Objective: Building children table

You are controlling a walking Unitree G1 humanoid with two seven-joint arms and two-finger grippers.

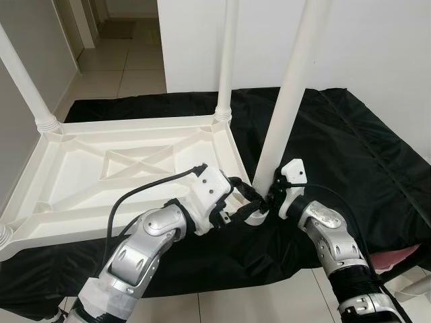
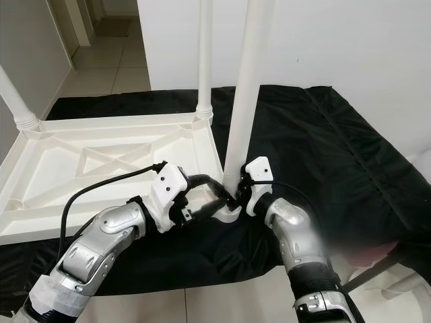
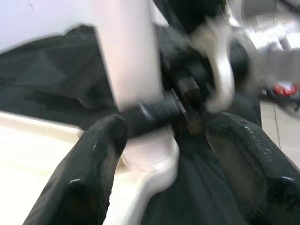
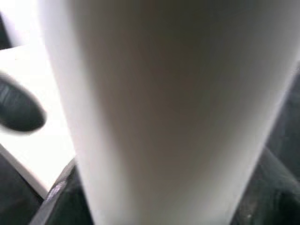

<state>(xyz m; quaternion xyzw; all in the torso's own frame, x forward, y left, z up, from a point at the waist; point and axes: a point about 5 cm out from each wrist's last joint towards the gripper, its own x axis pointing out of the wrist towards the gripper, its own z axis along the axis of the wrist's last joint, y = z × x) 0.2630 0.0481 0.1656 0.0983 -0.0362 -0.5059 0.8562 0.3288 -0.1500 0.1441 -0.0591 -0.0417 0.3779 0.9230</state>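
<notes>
On a black sheet (image 1: 350,141) spread over a table, a white children's table top (image 1: 121,168) lies upside down, its ribbed underside facing up like a shallow tray with nothing loose lying in it. From the left eye view, two legs already stand upright at its far corners: one far-left leg (image 1: 23,84) and one far-right leg (image 1: 225,64). A third white leg (image 1: 289,94) stands upright at the near right corner, its foot end meeting the corner socket (image 1: 254,214). The left gripper (image 1: 250,202) reaches in from the left, its black fingers spread around the base of that leg at the socket. The right gripper (image 1: 275,195) comes from the right and is closed on the same leg just above the socket.

From the right eye view, the layout is the same: the third leg (image 2: 246,101) rises between the two grippers, with the table top (image 2: 87,161) to the left.

Along the left wrist view, blurred, two black fingers (image 3: 89,168) stand apart on either side of the leg's base, and the right gripper's fingers clamp the leg beyond.

Along the right wrist view, the white leg (image 4: 173,103) sits very close, held between dark fingers at its sides.
</notes>
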